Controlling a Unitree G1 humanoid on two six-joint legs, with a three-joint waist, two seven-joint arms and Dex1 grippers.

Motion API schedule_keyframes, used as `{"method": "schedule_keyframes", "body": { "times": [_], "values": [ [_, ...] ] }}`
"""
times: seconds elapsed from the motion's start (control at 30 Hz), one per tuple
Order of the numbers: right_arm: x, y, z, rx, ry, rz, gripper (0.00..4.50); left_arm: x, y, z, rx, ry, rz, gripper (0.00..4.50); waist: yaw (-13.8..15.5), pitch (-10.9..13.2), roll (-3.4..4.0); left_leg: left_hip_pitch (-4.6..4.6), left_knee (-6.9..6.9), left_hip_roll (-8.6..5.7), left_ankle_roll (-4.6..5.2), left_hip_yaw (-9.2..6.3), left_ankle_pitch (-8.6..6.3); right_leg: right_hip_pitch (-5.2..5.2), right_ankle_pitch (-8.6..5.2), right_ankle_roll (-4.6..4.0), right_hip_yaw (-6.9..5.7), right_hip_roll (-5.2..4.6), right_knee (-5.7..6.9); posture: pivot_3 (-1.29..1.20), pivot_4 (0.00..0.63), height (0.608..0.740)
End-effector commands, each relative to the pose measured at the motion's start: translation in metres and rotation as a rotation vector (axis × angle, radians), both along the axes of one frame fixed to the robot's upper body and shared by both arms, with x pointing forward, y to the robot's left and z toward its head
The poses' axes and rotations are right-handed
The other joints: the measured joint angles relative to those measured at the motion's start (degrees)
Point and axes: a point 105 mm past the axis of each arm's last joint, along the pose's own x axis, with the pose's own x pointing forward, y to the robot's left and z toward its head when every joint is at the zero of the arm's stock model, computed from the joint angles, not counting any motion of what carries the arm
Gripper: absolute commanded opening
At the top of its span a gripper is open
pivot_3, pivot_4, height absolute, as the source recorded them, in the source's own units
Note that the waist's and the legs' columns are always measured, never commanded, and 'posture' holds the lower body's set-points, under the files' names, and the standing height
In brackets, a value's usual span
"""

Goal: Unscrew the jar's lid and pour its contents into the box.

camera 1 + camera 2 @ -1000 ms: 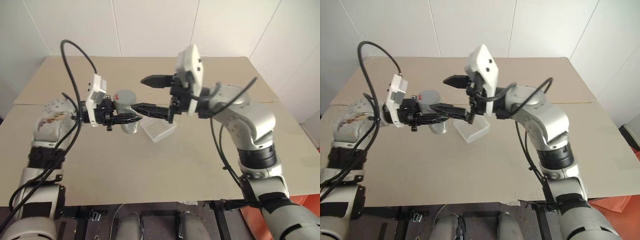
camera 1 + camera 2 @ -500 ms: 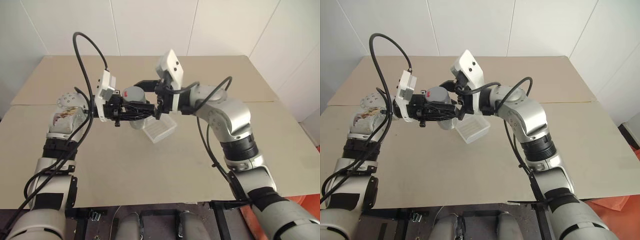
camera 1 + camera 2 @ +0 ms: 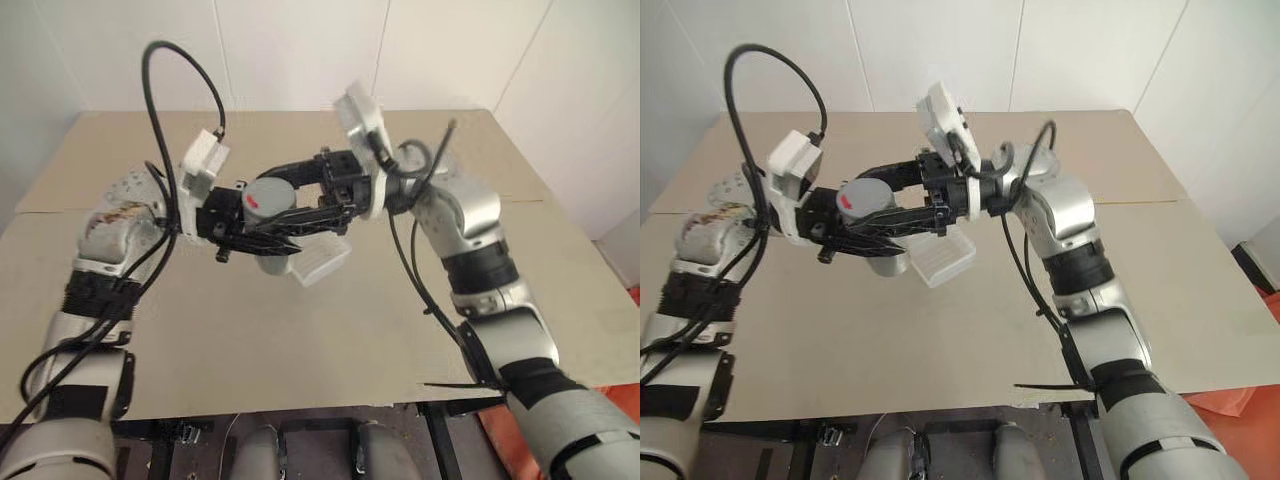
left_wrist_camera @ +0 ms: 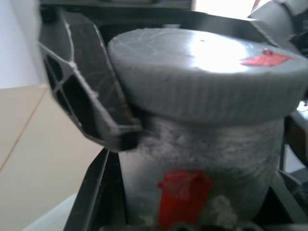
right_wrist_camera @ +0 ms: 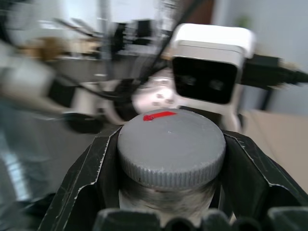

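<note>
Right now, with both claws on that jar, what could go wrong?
The left tool holds the jar in the air, off the table. If that grip slips while the right tool twists the lid, the jar may spin or drop. It also hangs beside the box, not over it.

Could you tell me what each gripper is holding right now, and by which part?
The left gripper holds the jar by its grey body, lifted above the table. The right gripper has its jaws shut on the rim of the grey lid.
</note>
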Motion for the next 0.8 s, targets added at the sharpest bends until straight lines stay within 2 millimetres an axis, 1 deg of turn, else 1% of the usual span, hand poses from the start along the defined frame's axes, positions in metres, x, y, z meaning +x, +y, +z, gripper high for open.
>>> {"method": "schedule_keyframes", "body": {
  "times": [0.03, 0.13, 0.2, 0.23, 0.3, 0.33, 0.4, 0.47, 0.53, 0.63, 0.7, 0.8],
  "values": [
    [-0.016, 0.002, 0.007, -0.021, -0.084, 0.196, 2.77, -0.018, 0.0, 0.011, -0.017, -0.027, -0.112, 1.92, 0.0, 0.0, 0.02, 0.0, -0.01, -0.01, -0.02, -0.01, 0.01, 0.0, 0.0, 0.0, 0.0, 0.0, 0.0, 0.0, 0.15, 0.74],
    [-0.005, 0.009, 0.005, -0.009, -0.109, 0.115, 2.77, -0.011, 0.002, 0.006, -0.017, -0.046, -0.075, 1.92, 0.4, 0.0, 0.02, 0.0, 0.0, -0.02, -0.03, 0.02, 0.02, 0.01, 0.0, 0.0, -0.02, -0.02, 0.0, 0.0, 0.15, 0.74],
    [0.001, 0.007, 0.007, 0.01, -0.075, 0.057, 3.49, -0.006, 0.005, 0.004, -0.025, -0.046, -0.044, 1.92, 0.7, 0.0, 0.03, -0.01, 0.01, -0.03, -0.03, 0.05, 0.02, 0.01, 0.0, 0.0, -0.02, -0.03, -0.02, 0.0, 0.15, 0.74],
    [0.002, 0.006, 0.007, 0.016, -0.066, 0.043, 3.72, -0.004, 0.006, 0.003, -0.027, -0.046, -0.037, 1.92, 0.9, 0.0, 0.03, -0.05, 0.01, -0.04, -0.04, 0.05, 0.02, 0.0, 0.0, 0.0, -0.04, -0.03, -0.02, 0.0, 0.15, 0.74],
    [0.009, -0.001, 0.007, 0.034, -0.078, -0.056, 4.35, 0.001, 0.01, 0.002, -0.044, -0.039, 0.005, 1.92, 1.0, 0.0, 0.03, -0.16, 0.07, -0.04, -0.07, 0.02, 0.04, -0.03, 0.0, 0.0, -0.13, -0.05, -0.04, 0.0, 0.15, 0.74],
    [0.013, -0.005, 0.007, 0.044, -0.082, -0.106, 4.47, 0.004, 0.013, 0.001, -0.05, -0.038, 0.029, 1.92, 1.1, 0.0, 0.03, -0.19, 0.08, -0.05, -0.07, 0.02, 0.04, -0.05, 0.0, 0.0, -0.13, -0.06, -0.04, 0.0, 0.15, 0.74],
    [0.017, -0.015, 0.005, 0.06, -0.079, -0.207, 4.47, 0.016, 0.017, -0.002, -0.074, -0.05, 0.125, 1.92, 1.1, 0.0, 0.03, -0.19, 0.09, -0.06, -0.11, 0.01, 0.07, -0.05, 0.0, 0.0, -0.14, -0.08, -0.04, 0.0, 0.15, 0.74],
    [0.016, -0.025, 0.006, 0.086, -0.071, -0.288, 4.47, 0.026, 0.023, -0.002, -0.117, -0.036, 0.204, 1.92, 1.3, 0.0, 0.03, -0.2, 0.09, -0.08, -0.27, 0.0, 0.16, -0.03, 0.0, 0.0, -0.17, -0.11, -0.05, 0.0, 0.15, 0.74],
    [0.012, -0.03, 0.007, 0.106, -0.066, -0.363, 4.47, 0.033, 0.026, -0.006, -0.136, -0.027, 0.256, 1.92, 1.2, 0.0, 0.03, -0.21, 0.09, -0.08, -0.28, -0.01, 0.16, -0.07, 0.0, 0.0, -0.15, -0.1, -0.03, 0.0, 0.15, 0.74],
    [0.008, -0.027, 0.007, 0.11, -0.069, -0.455, 4.47, 0.038, 0.025, -0.014, -0.131, -0.019, 0.284, 1.92, 0.7, 0.0, 0.03, -0.22, 0.07, -0.06, -0.29, -0.01, 0.17, -0.13, 0.0, 0.0, -0.15, -0.08, 0.03, 0.0, 0.15, 0.74],
    [0.009, -0.019, 0.008, 0.117, -0.068, -0.515, 4.47, 0.039, 0.021, -0.019, -0.126, -0.013, 0.28, 1.92, 0.4, 0.0, 0.03, -0.21, 0.05, -0.05, -0.28, -0.01, 0.17, -0.13, 0.0, 0.0, -0.13, -0.05, 0.03, 0.0, 0.15, 0.74],
    [0.01, -0.006, 0.01, 0.133, -0.049, -0.559, 4.47, 0.04, 0.017, -0.021, -0.125, -0.013, 0.273, 1.92, 0.5, 0.0, 0.03, -0.19, 0.05, -0.05, -0.27, -0.01, 0.16, -0.12, 0.0, 0.0, -0.13, -0.04, 0.05, 0.0, 0.15, 0.74]
  ]
}}
